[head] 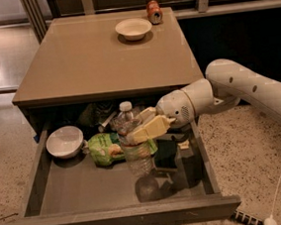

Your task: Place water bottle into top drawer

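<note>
The water bottle [135,145] is clear ribbed plastic with a white cap. It stands upright inside the open top drawer [41,166], near its middle. My gripper [141,129] comes in from the right on a white arm and is shut on the bottle's upper body, with a cream finger [149,128] across its front. The bottle's base is at or just above the drawer floor; I cannot tell if it touches.
In the drawer lie a white bowl [64,140] at left, a green snack bag [107,148] beside the bottle, and a dark object [167,154] to its right. On the tan cabinet top [90,59] stand a white bowl [133,28] and an orange soda can [154,11].
</note>
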Tool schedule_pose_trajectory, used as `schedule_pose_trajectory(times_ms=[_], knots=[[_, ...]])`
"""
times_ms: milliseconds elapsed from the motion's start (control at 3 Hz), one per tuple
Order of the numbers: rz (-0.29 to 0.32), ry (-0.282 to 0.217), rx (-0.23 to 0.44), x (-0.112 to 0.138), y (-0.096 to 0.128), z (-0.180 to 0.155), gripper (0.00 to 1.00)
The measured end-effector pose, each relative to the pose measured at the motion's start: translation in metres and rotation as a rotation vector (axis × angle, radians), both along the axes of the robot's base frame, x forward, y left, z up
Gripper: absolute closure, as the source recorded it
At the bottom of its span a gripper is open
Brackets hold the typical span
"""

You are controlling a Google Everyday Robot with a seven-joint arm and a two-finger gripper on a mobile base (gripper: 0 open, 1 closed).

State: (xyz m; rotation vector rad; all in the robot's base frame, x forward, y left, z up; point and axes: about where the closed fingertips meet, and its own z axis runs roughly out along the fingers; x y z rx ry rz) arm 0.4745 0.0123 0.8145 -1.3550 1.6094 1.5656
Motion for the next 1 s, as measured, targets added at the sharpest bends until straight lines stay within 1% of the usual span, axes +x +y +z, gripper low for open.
schedule_pose_trajectory(times_ms=[333,667,1000], knots=[[-0.023,0.001,-0.033,-0.002,-0.001,-0.006,1.0],[-0.022,0.001,-0.033,-0.002,-0.001,-0.006,1.0],[-0.011,0.02,-0.014,-0.009,-0.001,-0.019,1.0]])
